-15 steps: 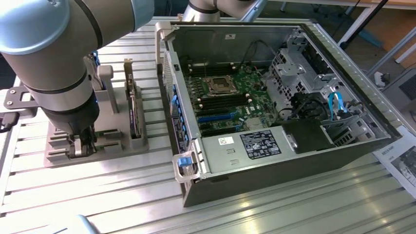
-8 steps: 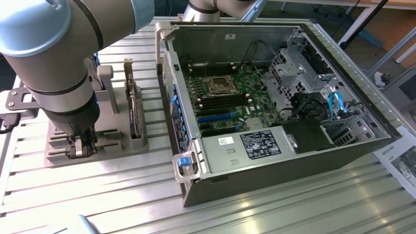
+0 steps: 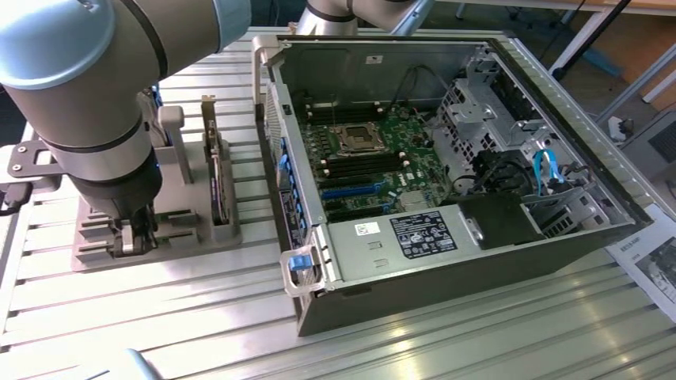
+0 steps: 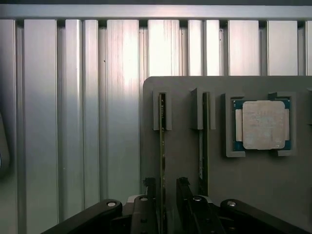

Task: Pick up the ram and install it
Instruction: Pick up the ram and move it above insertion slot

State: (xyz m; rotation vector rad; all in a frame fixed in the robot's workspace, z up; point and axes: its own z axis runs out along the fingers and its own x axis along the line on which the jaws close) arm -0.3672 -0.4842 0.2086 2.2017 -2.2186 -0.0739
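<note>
My gripper (image 4: 166,184) is open, with one finger (image 4: 183,195) on each side of the ram (image 4: 162,146). I am not squeezing it; there is a little gap on both sides.

The ram is a thin green stick. It stands on its thin edge in a slot of the gray holder (image 4: 180,146). Its long side lies level and runs the same way as the grooves in the metal table (image 4: 63,122). Its far end sits between two small gray posts.

Just beside it, in the next slot, stands a second thin green ram stick. It points the same way as the ram and is close to one of my fingers. Past the second stick, the square silver chip (image 4: 263,124) lies flat in its own nest.

In the exterior view, my gripper (image 3: 129,237) is low over the holder (image 3: 180,245), and a tall dark card (image 3: 217,182) stands next to it. The open computer case (image 3: 444,277) is on the exterior view's right, with the green board (image 3: 370,158) inside.
</note>
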